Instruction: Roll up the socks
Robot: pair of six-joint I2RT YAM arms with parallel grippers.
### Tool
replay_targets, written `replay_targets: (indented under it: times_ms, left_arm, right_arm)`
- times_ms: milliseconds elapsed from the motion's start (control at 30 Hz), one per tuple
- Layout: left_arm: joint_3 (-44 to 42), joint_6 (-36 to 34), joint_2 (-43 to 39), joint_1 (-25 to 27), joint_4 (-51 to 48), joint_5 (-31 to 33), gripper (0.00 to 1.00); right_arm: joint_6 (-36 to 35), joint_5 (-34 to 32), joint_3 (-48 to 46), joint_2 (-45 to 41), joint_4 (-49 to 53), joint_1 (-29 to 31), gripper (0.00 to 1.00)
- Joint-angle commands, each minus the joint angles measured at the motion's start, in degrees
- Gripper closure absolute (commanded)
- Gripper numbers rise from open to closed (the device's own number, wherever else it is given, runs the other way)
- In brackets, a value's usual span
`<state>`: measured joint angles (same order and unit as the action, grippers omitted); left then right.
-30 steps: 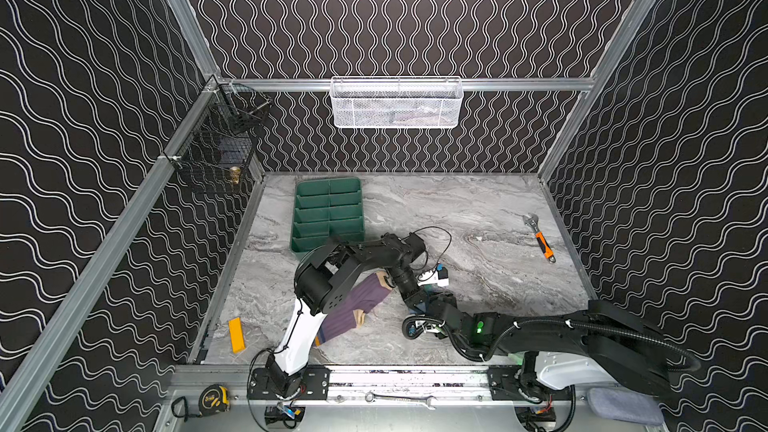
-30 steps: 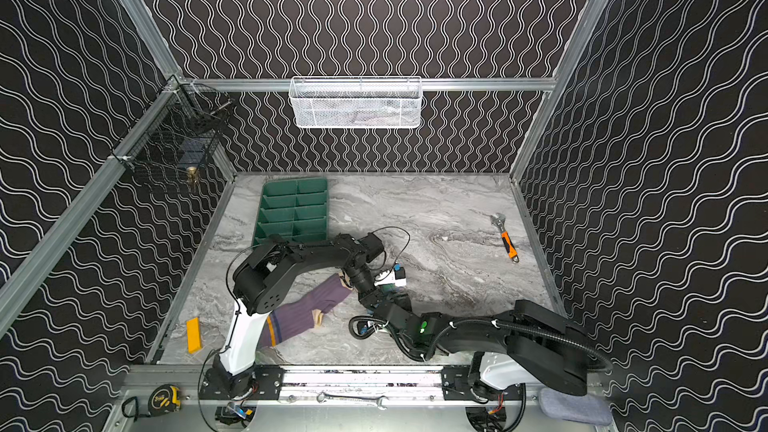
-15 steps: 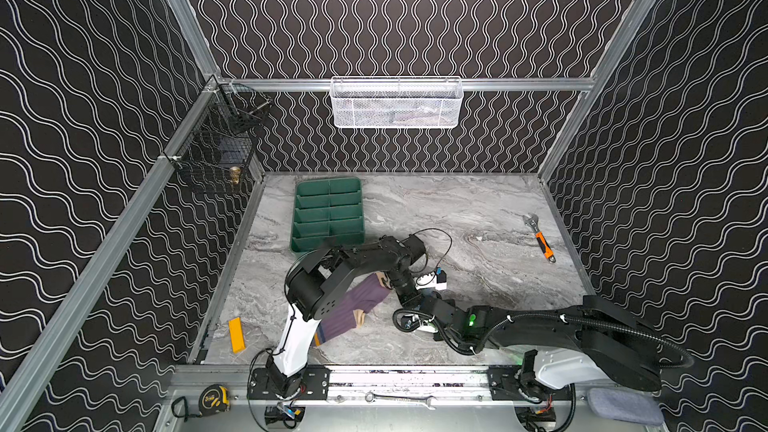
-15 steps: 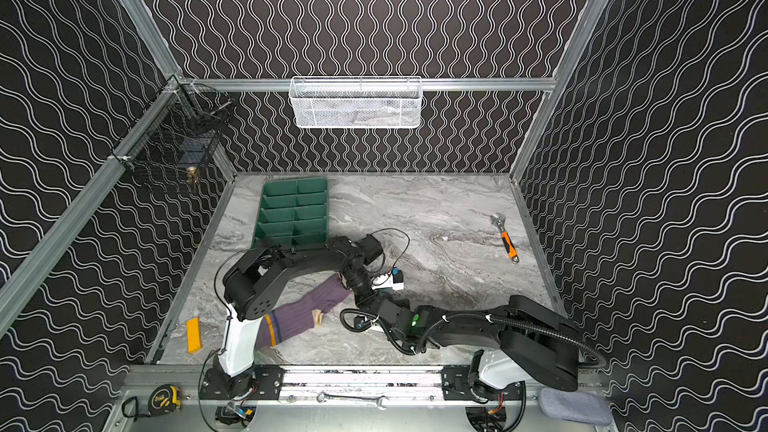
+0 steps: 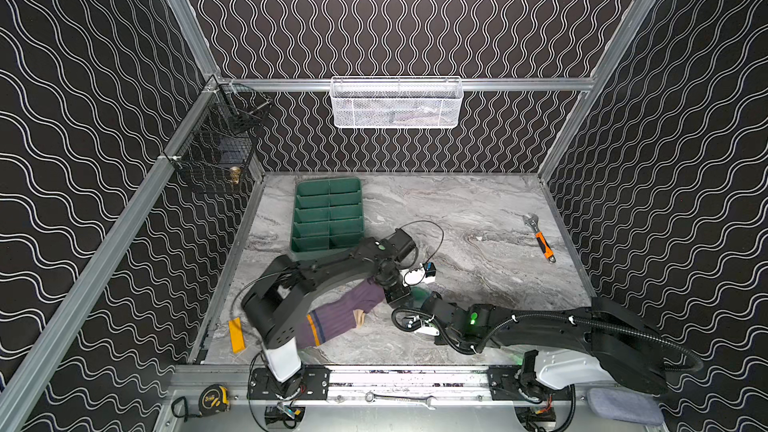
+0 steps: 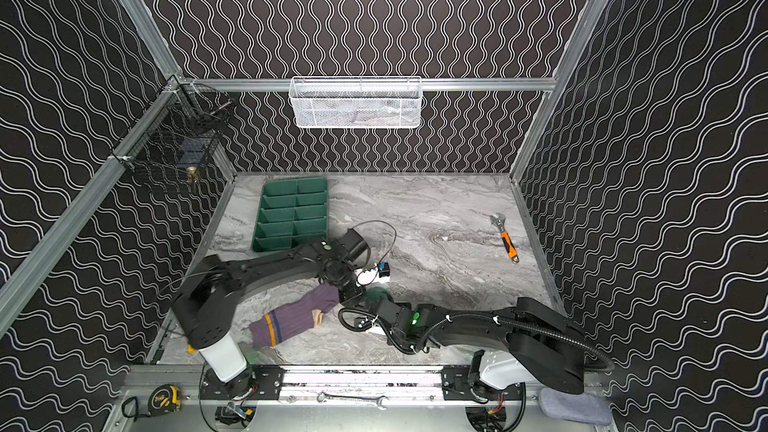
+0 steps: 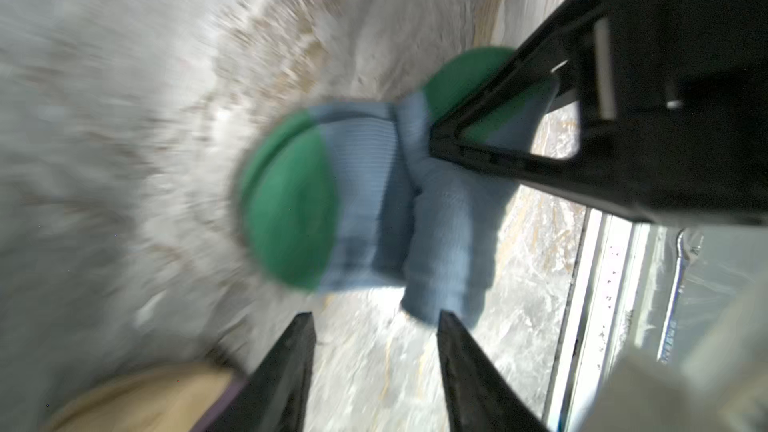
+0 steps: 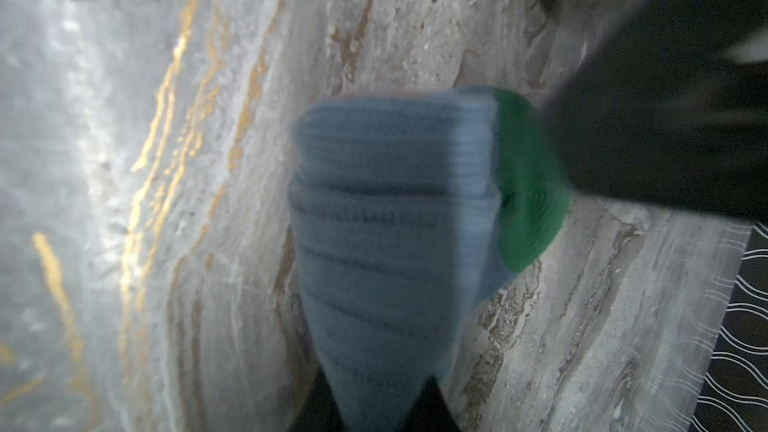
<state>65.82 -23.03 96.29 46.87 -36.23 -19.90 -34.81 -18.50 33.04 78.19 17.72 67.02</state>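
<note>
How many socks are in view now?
2. The purple ribbed sock lies flat front left, partly under the left arm. The blue ribbed sock with green toe sits mid-table, held by the right gripper. Arms might hide more.

No writing can be read with certainty. The only candidate is the round face label on the yellow-and-black tape measure (image 5: 212, 398), which lies at the front left corner of the metal frame (image 5: 395, 376) in both top views. Its marks are too small to make out.

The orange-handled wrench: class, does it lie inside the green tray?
No, the wrench lies on the bare tabletop, far to the right of the green tray.
</note>
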Motion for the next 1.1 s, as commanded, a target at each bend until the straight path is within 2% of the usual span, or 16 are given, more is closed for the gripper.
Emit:
replay_targets:
  times_ms: [0, 67, 133, 200, 267, 333, 400, 500, 600, 667, 733, 867, 900, 967, 1067]
  left_arm:
    - [-3.82, 2.95, -10.25, 0.07, 9.38, 12.79, 0.49]
    - [-7.87, 4.33, -20.38, 0.08, 14.53, 24.64, 0.49]
    - [-11.14, 3.95, -30.29, 0.06, 18.20, 34.77, 0.45]
    - [-13.09, 1.93, -39.29, -0.09, 19.73, 38.49, 0.39]
    - [-13.39, -0.99, -47.19, -0.08, 18.49, 36.21, 0.31]
    - [-11.30, -2.85, -51.61, -0.04, 13.67, 29.59, 0.31]
    - [-8.02, -5.21, -53.38, -0.06, 6.52, 19.90, 0.33]
    - [-3.56, -6.94, -51.46, -0.01, -2.79, 9.87, 0.37]
    - [-2.45, -7.03, -48.66, 0.78, -7.22, 5.64, 0.40]
    - [-4.19, -7.99, -47.79, 3.21, -7.07, 5.56, 0.40]
    - [-6.04, -9.14, -46.52, 8.77, -6.69, 10.66, 0.39]
    - [-10.84, -12.58, -39.32, 25.48, -3.59, 29.08, 0.37]
    - [-12.43, -13.52, -36.96, 28.09, -1.87, 33.00, 0.37]
    - [-15.76, -14.97, -31.08, 32.01, 4.06, 39.03, 0.38]
    - [-19.68, -15.02, -23.56, 33.37, 14.98, 42.71, 0.39]
  right_arm:
    - [1.98, 8.36, 0.70, -0.23, 13.85, -0.53, 1.00]
    - [2.43, 10.59, 2.48, -0.24, 16.04, -1.79, 1.00]
    - [3.09, 13.30, 4.41, 0.52, 18.19, -3.21, 1.00]
    - [3.64, 16.45, 6.43, 1.97, 20.13, -4.74, 1.00]
    - [4.12, 19.05, 8.42, 4.16, 21.56, -6.29, 1.00]
    - [4.65, 20.88, 10.21, 6.21, 22.16, -7.46, 1.00]
    - [4.90, 22.73, 11.73, 8.30, 22.41, -8.88, 1.00]
    - [5.21, 25.31, 14.15, 11.54, 23.06, -11.47, 1.00]
    - [4.98, 26.01, 17.22, 15.59, 24.45, -13.50, 1.00]
    - [4.41, 26.24, 18.73, 17.88, 24.41, -14.62, 1.00]
    - [3.51, 26.54, 19.70, 19.59, 23.99, -15.63, 1.00]
    - [1.88, 27.78, 21.67, 22.86, 22.94, -17.53, 1.00]
    - [1.54, 28.14, 22.03, 23.59, 22.69, -17.92, 1.00]
    - [0.98, 28.94, 22.60, 25.05, 21.67, -18.71, 1.00]
    - [0.45, 30.29, 22.77, 26.53, 19.90, -19.85, 1.00]
